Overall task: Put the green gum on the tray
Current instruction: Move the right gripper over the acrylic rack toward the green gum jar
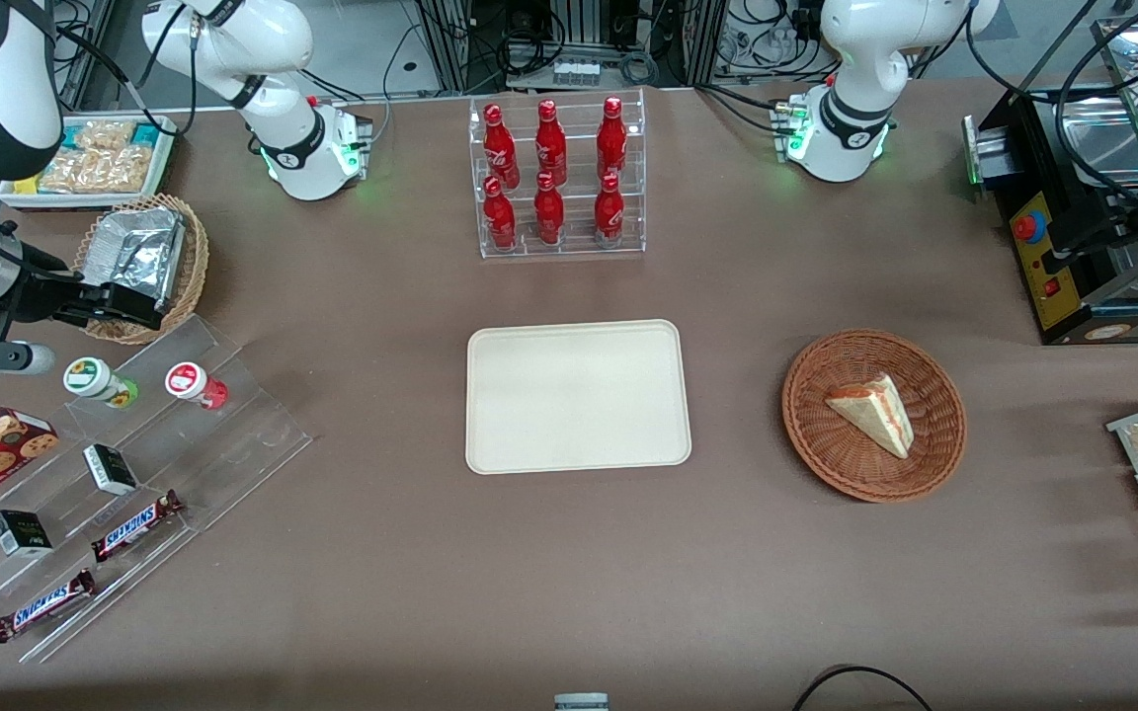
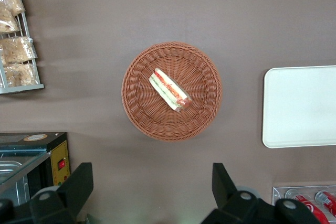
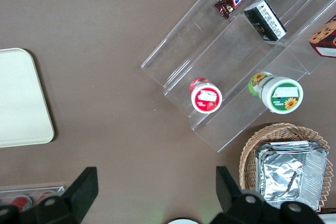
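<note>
open tool (image 1: 124,301) above bare table, green gum (image 1: 100,381) and tray (image 1: 577,395) well apart

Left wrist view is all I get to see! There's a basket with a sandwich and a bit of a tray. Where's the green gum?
Observer: The green gum stands on a clear stepped rack, toward the working arm's end of the table.
Operator: Is anything next to it?
Observer: Yes, a red gum bottle stands beside it on the next step.
Operator: Where's the robot's end effector?
Observer: The end effector hangs open above bare table between the rack and the tray, a little farther from the front camera than the green gum and holding nothing.
Operator: Is the tray full?
Observer: No, the whole tray is bare.
</note>
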